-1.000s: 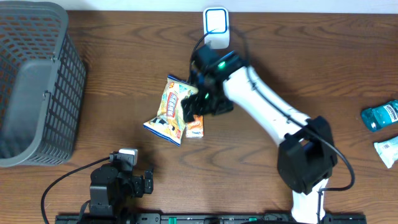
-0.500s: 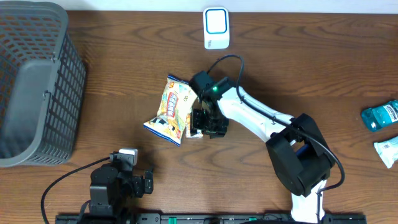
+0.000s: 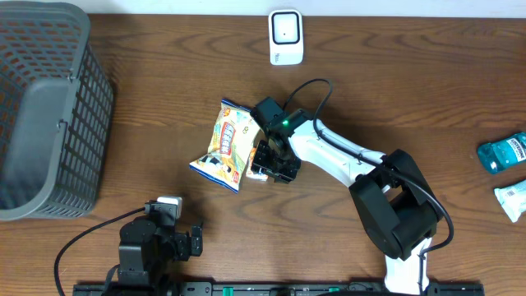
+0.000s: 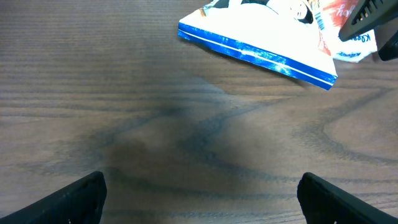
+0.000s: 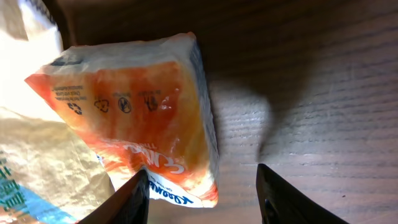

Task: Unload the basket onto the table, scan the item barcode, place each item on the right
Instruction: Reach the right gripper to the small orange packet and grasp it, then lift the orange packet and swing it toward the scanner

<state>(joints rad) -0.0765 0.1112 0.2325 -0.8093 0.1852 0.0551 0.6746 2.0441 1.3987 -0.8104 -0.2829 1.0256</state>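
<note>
The right end effector (image 5: pixel 200 186) straddles the small orange plastic packet (image 5: pixel 143 124), half-open and apparently not yet gripping, poised to lift it for scanning.

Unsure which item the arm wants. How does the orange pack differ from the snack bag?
The orange pack is much smaller than the snack bag. The pack is orange and white; the bag is yellow with a blue end. The right gripper straddles the pack, not the bag. Both lie on the table.
</note>
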